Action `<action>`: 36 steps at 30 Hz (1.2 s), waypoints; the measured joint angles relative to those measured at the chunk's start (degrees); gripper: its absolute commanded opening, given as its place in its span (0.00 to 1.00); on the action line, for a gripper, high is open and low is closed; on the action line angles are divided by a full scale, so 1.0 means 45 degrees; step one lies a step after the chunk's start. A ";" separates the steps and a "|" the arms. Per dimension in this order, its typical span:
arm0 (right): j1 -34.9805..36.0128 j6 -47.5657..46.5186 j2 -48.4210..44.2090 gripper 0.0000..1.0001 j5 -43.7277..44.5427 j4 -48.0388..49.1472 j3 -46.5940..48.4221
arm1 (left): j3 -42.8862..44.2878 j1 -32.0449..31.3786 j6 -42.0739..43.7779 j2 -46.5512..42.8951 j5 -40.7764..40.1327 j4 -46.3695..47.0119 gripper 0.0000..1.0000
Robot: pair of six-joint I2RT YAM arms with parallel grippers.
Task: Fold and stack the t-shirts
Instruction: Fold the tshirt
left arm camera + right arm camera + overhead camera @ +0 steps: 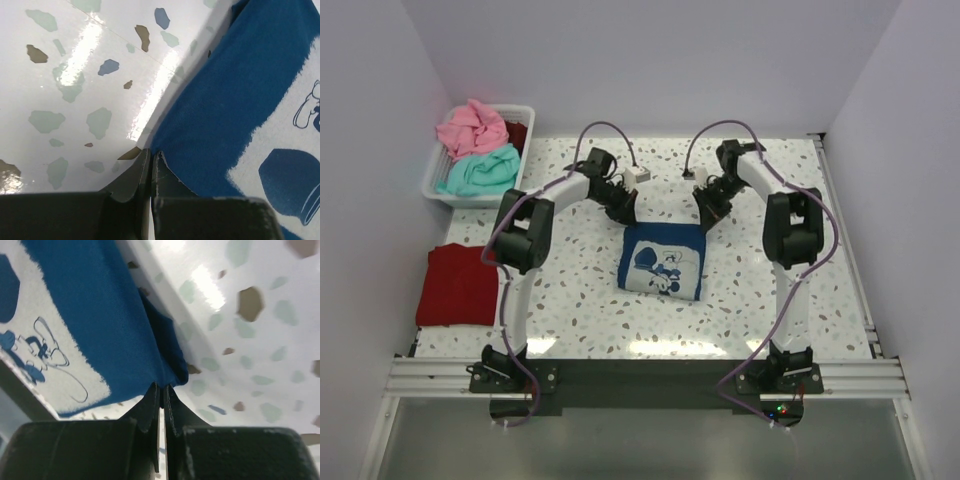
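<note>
Mid-desk, left gripper and right gripper clamp tight on the navy t-shirt; dark red t-shirt at left edge, basket far-left corner.

High rear camera looks down; wrist cameras closely share navy t-shirt

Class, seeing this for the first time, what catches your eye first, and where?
The navy t-shirt with its white print lies folded at the centre of the table, the left hand and right hand shut on its far corners. A pink t-shirt and teal t-shirt fill the white basket at far left; a dark red t-shirt lies nearer, at the left edge.
</note>
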 measured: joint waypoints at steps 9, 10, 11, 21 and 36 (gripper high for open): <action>-0.0063 0.0792 0.0933 0.00 0.1025 0.1768 0.0869 | 0.0578 0.0185 -0.0384 0.0301 -0.0578 0.0325 0.00; -0.0073 0.0923 0.0952 0.00 0.1035 0.1792 0.0899 | 0.0709 0.0204 -0.0427 0.0384 -0.0597 0.0340 0.00; -0.0073 0.1005 0.0952 0.00 0.1083 0.1870 0.0913 | 0.0869 0.0228 -0.0500 0.0486 -0.0636 0.0355 0.00; -0.0155 0.2307 0.0563 0.93 0.0971 0.2550 0.1239 | 0.0845 0.0874 -0.1360 0.0257 -0.0466 0.1311 0.90; 0.0491 0.8082 -0.3866 0.99 -0.4007 0.6144 -0.3196 | -0.4541 0.0296 -0.8310 -0.4469 0.2895 0.6917 1.00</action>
